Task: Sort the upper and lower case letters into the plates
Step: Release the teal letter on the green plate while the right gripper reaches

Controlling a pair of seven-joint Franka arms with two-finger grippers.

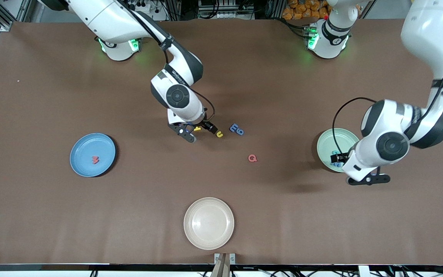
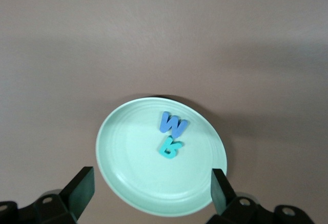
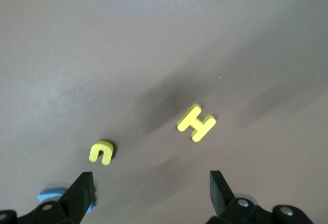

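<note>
On the brown surface (image 1: 44, 215), toward the right arm's end, the blue plate (image 1: 85, 164) is seen with a red letter M (image 1: 95, 159) lying in it. Near the middle, the right claw (image 1: 198, 135) is held low over the surface with its fingers spread apart and nothing gripped. Below it lie a yellow letter H (image 3: 196, 123) and a yellow letter U (image 1: 219, 134). Just beside the U, two blue letters (image 1: 237, 129) are found touching each other. A red letter Q (image 1: 252, 158) lies alone, nearer to the front camera. A cream plate (image 1: 196, 234) is placed nearest that camera. The left claw (image 2: 152, 190) is held over the mint green plate (image 2: 128, 172), fingers wide apart and empty. In this plate a blue letter W (image 2: 172, 124) and a teal letter (image 2: 169, 148) lie touching.
</note>
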